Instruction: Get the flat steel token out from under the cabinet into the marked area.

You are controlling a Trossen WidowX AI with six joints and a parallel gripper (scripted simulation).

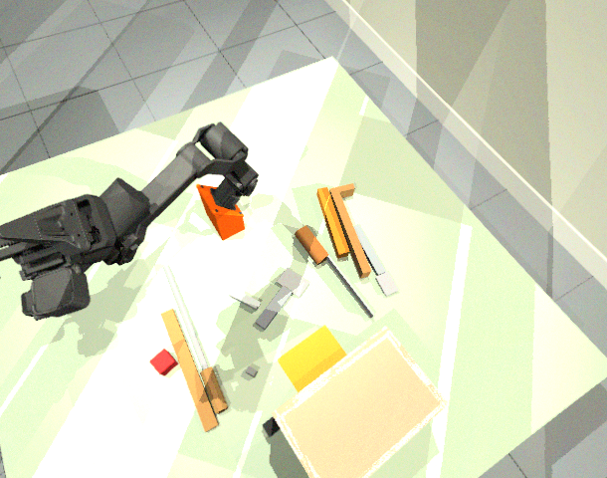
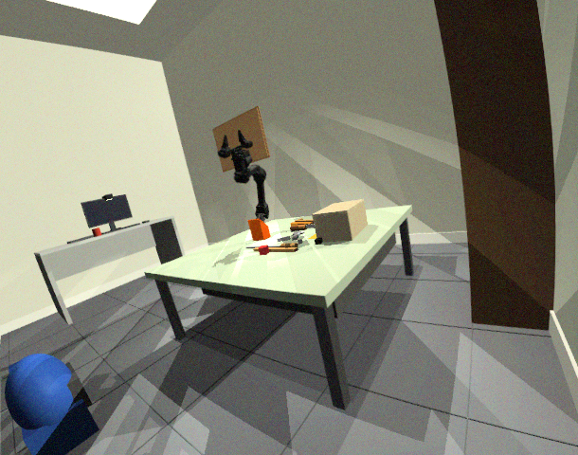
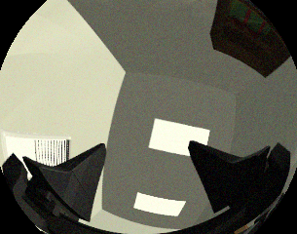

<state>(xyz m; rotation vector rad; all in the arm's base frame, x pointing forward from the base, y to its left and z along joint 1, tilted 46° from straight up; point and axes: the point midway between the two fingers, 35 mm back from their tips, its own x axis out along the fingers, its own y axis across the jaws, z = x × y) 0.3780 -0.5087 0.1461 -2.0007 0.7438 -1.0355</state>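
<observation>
Overhead, the claw (image 2: 234, 140) gapes wide and bare, while the cabinet (image 1: 362, 406) shows beige, boxy.

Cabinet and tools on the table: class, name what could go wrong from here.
1. The open hand points up, far from every tool, so its descent may knock the tools.
2. The tools lie crowded: grasping the wood-handled rod could drag neighbouring sticks.
3. The cabinet hides the token, so raking is blind.
</observation>
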